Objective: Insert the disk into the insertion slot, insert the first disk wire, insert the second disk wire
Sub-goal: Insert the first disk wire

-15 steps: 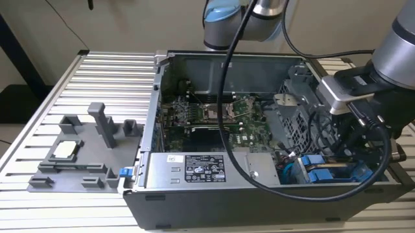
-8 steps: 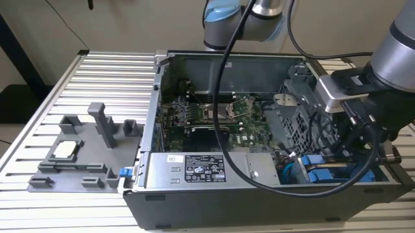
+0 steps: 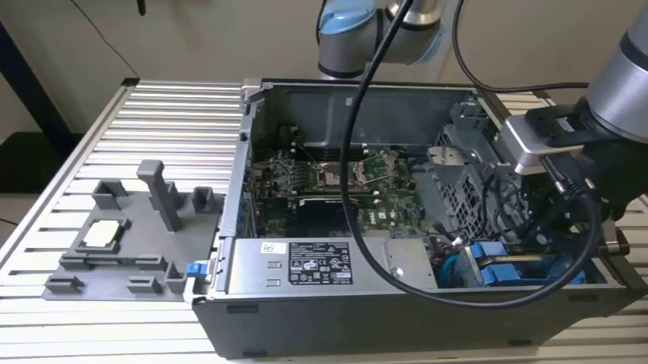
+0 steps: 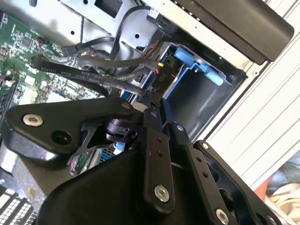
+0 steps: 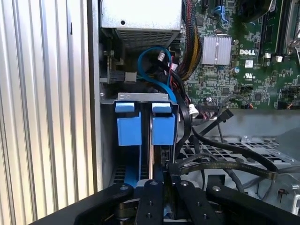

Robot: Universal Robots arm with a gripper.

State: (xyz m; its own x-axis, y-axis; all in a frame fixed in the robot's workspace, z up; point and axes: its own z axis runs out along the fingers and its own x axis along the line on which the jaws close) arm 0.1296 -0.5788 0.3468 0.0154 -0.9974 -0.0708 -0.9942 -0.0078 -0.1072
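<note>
Two blue carrier fronts stand side by side in the drive bay at the case's corner. The disk (image 5: pixel 163 125) is the one in line with my fingers and sits pushed into its slot; the other carrier (image 5: pixel 129 125) is beside it. The blue fronts (image 3: pixel 501 274) also show in the exterior view, low on its right. My gripper (image 5: pixel 166 182) (image 4: pixel 157 105) reaches into the bay behind the disk, fingers close together. A flat black disk wire (image 5: pixel 225 165) (image 4: pixel 93 77) ends right at the fingertips, which appear shut on its connector.
The open computer case (image 3: pixel 303 318) lies on a slatted aluminium table (image 3: pixel 152 121). The motherboard (image 5: pixel 243 61), the power supply (image 3: pixel 314 265) and bundled cables (image 5: pixel 187 51) crowd the bay. A grey fixture tray (image 3: pixel 121 243) stands at the exterior view's left. A blue cable (image 5: pixel 154 70) loops above the carriers.
</note>
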